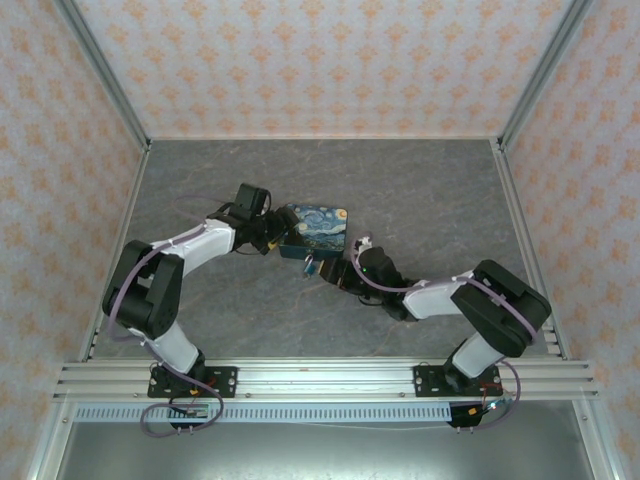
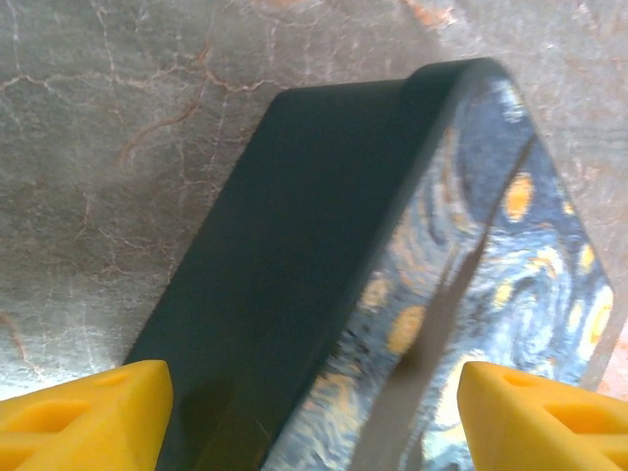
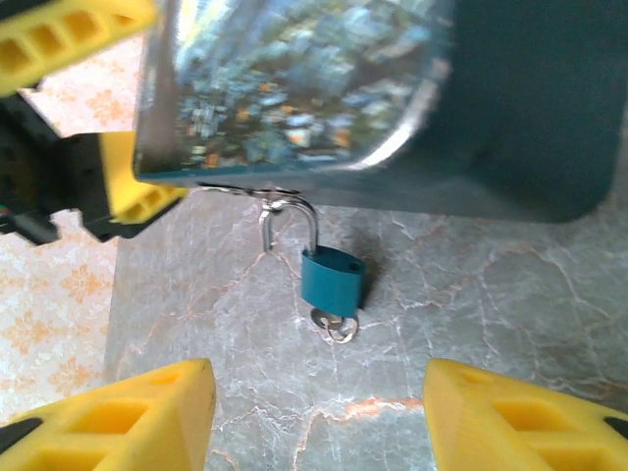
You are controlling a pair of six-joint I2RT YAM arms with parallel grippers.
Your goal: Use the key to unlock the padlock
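Top view: pinches the blue-and-yellow swirl-print rectangular box [image 1: 318, 228] at its left end with the left gripper [image 1: 273, 240]; sets the right gripper [image 1: 338, 268] near the box's front edge.

Left wrist: presses yellow fingers [image 2: 83, 417] against the box on both sides.

Right wrist: spreads the right gripper wide, grasping nothing. Hangs the tiny teal metal padlock [image 3: 332, 280] by its shackle from the box's lower edge, with the small pale metal key [image 3: 339, 326] at its underside, above the grey marbled table [image 3: 491, 324].

Soft, even light fills the top view, with only faint shadows. The left wrist view is blurry, and the box [image 2: 324, 294] looks smeared and shiny. In the right wrist view the box is fuzzy, but the padlock [image 3: 332, 280] is sharp and drops a dark shadow on the table [image 3: 510, 294].
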